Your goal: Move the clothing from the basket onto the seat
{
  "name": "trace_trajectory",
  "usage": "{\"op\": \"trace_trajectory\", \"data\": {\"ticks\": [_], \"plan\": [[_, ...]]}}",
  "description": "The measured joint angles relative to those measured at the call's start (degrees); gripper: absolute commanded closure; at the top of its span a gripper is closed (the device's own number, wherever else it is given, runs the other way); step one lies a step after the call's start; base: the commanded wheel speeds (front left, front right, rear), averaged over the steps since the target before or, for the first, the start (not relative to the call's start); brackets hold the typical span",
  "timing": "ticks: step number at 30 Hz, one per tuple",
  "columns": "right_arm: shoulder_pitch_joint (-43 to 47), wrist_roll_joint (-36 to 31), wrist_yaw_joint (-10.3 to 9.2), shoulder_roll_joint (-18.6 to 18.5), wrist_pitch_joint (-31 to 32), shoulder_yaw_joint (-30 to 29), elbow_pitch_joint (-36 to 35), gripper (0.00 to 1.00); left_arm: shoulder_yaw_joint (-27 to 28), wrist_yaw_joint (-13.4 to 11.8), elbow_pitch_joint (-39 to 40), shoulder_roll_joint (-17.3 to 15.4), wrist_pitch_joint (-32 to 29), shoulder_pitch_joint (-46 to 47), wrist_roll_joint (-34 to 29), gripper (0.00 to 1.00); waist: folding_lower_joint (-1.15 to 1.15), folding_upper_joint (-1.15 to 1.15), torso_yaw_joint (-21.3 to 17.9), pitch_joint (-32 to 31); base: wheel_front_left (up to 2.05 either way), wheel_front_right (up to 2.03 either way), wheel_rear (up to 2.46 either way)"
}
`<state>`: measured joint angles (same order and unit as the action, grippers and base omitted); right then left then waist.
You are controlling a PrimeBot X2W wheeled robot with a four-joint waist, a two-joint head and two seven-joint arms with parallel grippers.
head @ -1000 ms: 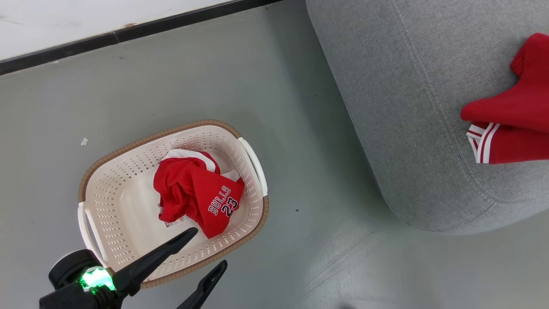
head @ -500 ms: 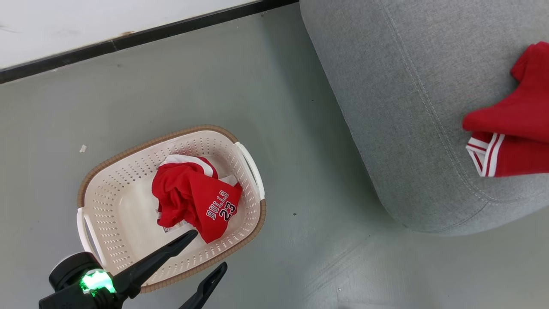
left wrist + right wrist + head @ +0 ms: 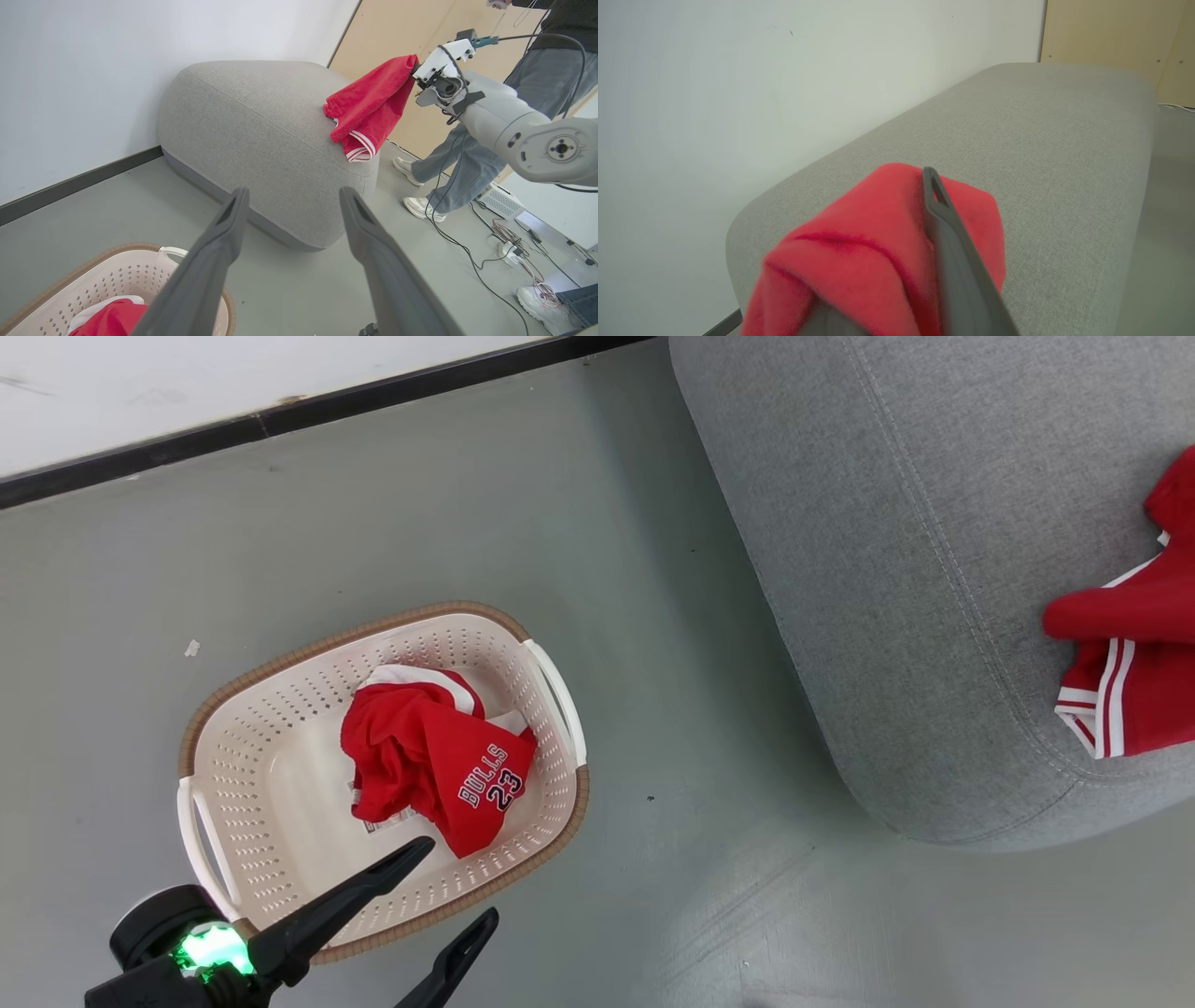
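A crumpled red jersey (image 3: 439,756) with white "BULLS 23" lettering lies in the cream basket (image 3: 373,630) on the floor. My left gripper (image 3: 459,879) hangs open over the basket's near rim, just short of the jersey, with nothing between its fingers; the left wrist view has it (image 3: 294,193) pointing at the grey seat (image 3: 261,121). A second red garment (image 3: 369,107) with white-striped trim drapes over the seat's top, its upper corner held up by my right gripper (image 3: 415,70). In the right wrist view the red cloth (image 3: 878,233) covers all but one finger (image 3: 943,224).
A person's legs (image 3: 467,154) stand beyond the seat, with cables (image 3: 509,238) trailing on the floor there. A white wall with a dark baseboard (image 3: 280,415) runs behind the basket. Grey floor (image 3: 672,728) separates the basket and the seat (image 3: 887,569).
The red garment on the seat has shifted farther right across the cushion with my right gripper. The head view has drifted a little. The left gripper and the jersey have stayed put.
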<state>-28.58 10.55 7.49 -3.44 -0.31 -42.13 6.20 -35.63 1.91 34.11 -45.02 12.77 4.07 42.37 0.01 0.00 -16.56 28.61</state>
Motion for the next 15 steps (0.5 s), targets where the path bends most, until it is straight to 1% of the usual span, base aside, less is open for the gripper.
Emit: {"op": "trace_trajectory", "data": {"ticks": [4, 9, 15], "plan": [[0.02, -0.33, 0.00, 0.12, -0.64, 0.27, 0.30, 0.00, 0.22, -0.01, 0.00, -0.04, 0.01, 0.00, 0.00, 0.00, 0.00, 0.00, 0.14, 0.14, 0.00, 0.00, 0.00], [0.41, -2.41, 0.00, 0.73, -1.29, 0.14, 0.45, 0.00, 0.74, -0.33, 0.01, -0.11, 0.22, -0.01, 0.21, 0.00, 0.00, 0.00, 0.06, 0.07, 0.00, 0.00, 0.00], [2.58, -3.08, 0.00, 1.16, -2.23, 0.24, 2.10, 0.00, 0.87, -0.78, 0.27, -0.49, 0.24, -0.16, 0.42, 0.00, 0.00, 0.00, -0.38, 0.31, 0.00, 0.00, 0.00]]}}
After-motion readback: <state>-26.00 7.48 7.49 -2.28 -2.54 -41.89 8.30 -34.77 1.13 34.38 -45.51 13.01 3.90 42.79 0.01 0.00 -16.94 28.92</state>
